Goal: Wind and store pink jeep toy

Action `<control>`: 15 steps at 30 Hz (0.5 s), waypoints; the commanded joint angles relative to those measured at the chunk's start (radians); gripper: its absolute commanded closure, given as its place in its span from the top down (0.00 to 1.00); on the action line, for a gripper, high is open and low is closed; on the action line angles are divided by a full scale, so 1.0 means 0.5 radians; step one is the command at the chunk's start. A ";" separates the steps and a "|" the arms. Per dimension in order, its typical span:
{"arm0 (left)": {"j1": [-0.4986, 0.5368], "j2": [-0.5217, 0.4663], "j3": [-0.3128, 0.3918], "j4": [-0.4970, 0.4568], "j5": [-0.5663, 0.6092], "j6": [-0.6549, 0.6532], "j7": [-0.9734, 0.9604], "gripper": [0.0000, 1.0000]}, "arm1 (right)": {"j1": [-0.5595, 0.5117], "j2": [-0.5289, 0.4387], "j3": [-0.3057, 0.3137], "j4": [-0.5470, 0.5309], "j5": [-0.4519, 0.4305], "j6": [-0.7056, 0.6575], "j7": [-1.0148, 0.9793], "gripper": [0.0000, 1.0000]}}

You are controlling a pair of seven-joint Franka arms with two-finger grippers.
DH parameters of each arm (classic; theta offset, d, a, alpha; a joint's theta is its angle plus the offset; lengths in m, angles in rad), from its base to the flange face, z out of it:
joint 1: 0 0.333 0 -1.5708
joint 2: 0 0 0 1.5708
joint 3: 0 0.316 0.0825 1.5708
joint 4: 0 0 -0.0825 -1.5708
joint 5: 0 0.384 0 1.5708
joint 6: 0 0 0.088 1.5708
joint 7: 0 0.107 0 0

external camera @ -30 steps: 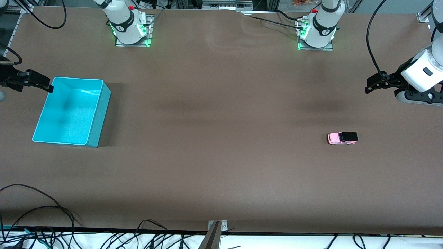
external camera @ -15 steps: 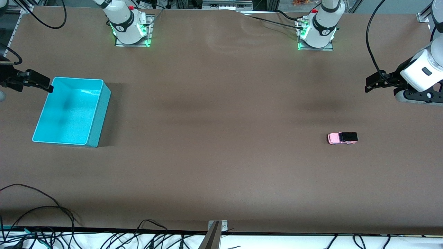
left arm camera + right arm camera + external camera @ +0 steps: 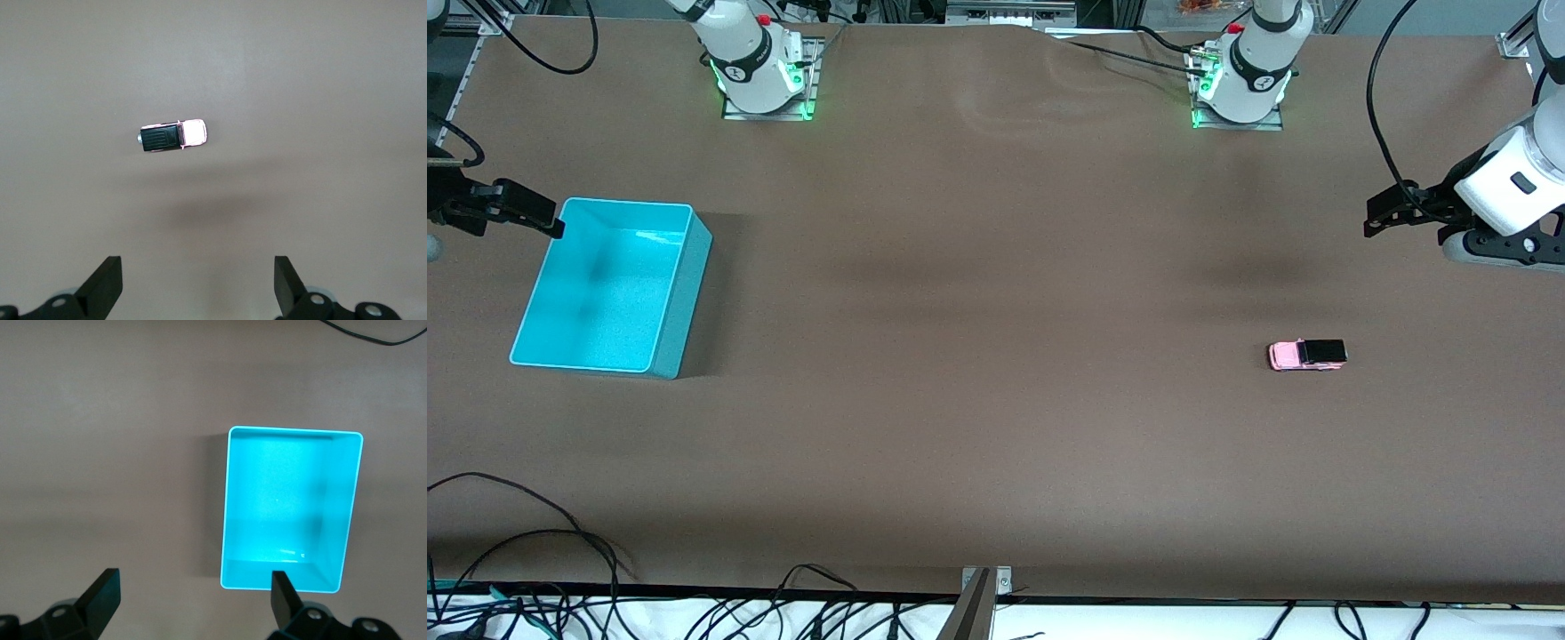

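Over at the left edge of the front view the right gripper [image 3: 551, 222] hangs in the air by the upper corner of the cyan bin [image 3: 679, 293], its black fingers pointing toward the bin; from its own wrist camera the jaws stand wide apart, holding nothing, with the bin [image 3: 227, 513] showing open and bare inside. The bin sits in the left part of the frame, at the right arm's end of the brown table [image 3: 996, 427]. Along the top edge stand the two white arm bases, each lit green at the foot. Moving across, the middle of the table is plain brown cloth — then, right of centre and a little below mid-height, the pink jeep toy [image 3: 1307, 356] rests on its wheels on the table, pink bonnet toward the bin, black roof toward the frame's right edge. Up at the right edge the left gripper [image 3: 1376, 220] hovers above the table, well apart from the toy; its wrist camera looks down on the jeep [image 3: 173, 136] — jaws spread wide, empty
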 commanded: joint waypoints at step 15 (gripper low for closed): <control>-0.005 -0.049 0.037 -0.047 -0.048 -0.007 0.001 1.00 | -0.006 0.010 -0.004 0.040 0.021 -0.022 -0.009 1.00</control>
